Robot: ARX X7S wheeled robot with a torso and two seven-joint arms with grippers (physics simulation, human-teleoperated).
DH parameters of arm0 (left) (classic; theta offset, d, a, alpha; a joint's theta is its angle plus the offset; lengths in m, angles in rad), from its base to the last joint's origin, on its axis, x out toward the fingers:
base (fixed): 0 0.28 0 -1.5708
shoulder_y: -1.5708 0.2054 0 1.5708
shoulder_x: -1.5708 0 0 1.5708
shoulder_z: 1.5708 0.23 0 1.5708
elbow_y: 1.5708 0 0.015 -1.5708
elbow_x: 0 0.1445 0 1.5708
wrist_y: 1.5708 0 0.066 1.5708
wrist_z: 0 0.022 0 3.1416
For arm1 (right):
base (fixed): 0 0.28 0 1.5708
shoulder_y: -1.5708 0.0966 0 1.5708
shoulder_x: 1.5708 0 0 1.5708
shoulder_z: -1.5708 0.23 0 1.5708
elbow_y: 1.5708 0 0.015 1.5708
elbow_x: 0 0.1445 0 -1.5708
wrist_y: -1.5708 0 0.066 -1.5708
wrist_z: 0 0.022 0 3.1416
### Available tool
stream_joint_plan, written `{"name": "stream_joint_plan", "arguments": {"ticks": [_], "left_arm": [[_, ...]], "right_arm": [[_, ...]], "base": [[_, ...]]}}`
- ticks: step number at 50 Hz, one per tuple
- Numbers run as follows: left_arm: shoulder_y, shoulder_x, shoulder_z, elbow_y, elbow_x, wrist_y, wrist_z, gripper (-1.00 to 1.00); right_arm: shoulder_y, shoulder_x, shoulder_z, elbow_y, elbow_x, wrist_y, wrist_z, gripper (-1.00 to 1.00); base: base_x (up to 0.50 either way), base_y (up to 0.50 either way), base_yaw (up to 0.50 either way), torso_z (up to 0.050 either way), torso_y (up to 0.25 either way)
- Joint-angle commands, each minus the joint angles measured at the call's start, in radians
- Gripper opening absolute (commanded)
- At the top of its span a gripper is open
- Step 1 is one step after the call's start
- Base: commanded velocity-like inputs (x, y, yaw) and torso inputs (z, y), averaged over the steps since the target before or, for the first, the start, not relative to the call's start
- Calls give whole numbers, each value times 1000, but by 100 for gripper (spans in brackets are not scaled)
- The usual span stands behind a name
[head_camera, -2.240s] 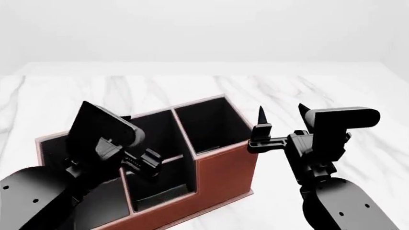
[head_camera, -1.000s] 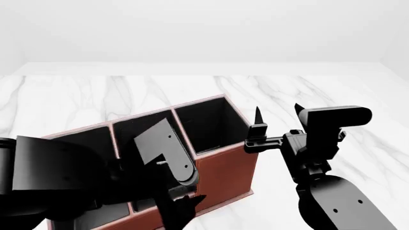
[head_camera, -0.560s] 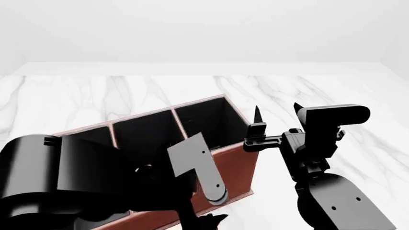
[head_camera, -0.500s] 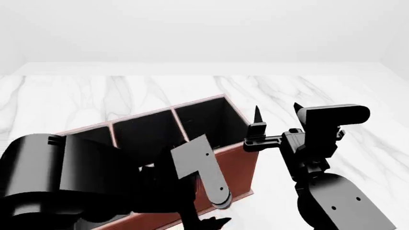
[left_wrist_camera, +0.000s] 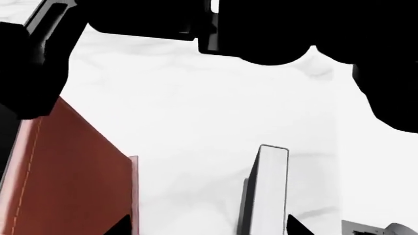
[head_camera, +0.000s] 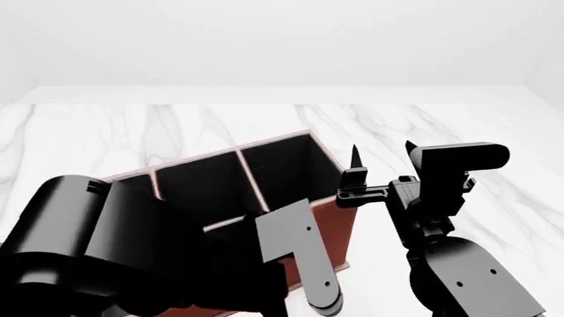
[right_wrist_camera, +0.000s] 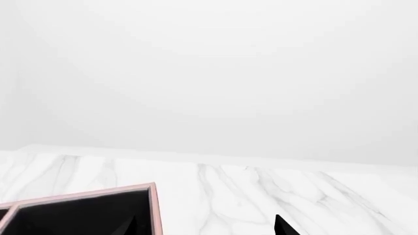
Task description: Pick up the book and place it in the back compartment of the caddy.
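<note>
Visibly, caddy [head_camera: 304, 221] on marble worktop [head_camera: 458, 142], its visible black compartments hold nothing. Book [left_wrist_camera: 265, 191] stands upright on worktop beside caddy, between spread left claw [left_wrist_camera: 205, 227] tips, ungripped. Right claw [head_camera: 381, 153] open, beside caddy.

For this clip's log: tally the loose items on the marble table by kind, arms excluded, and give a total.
Caddy: 1
Book: 1, standing upright on the table beside the caddy; seen only in the left wrist view
Total: 2
</note>
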Motion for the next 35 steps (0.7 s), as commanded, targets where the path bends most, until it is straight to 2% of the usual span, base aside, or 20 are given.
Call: {"name": "stream_joint_plan", "arguments": {"ticks": [1,21,35], "left_arm": [[-3,28,39,-9,-17,15,-9,100],[67,69,209,-24,204,119,162,100],[88,84,281,-49,259,149,207,100]], "right_arm": [[2,4,-1,-4,7,0,4,100],[-8,13,9,-10,17,-12,11,100],[-10,13,7,-7,26,-18,14,100]], "base": [[0,0,0,0,0],[0,0,0,0,0],[0,0,0,0,0]]}}
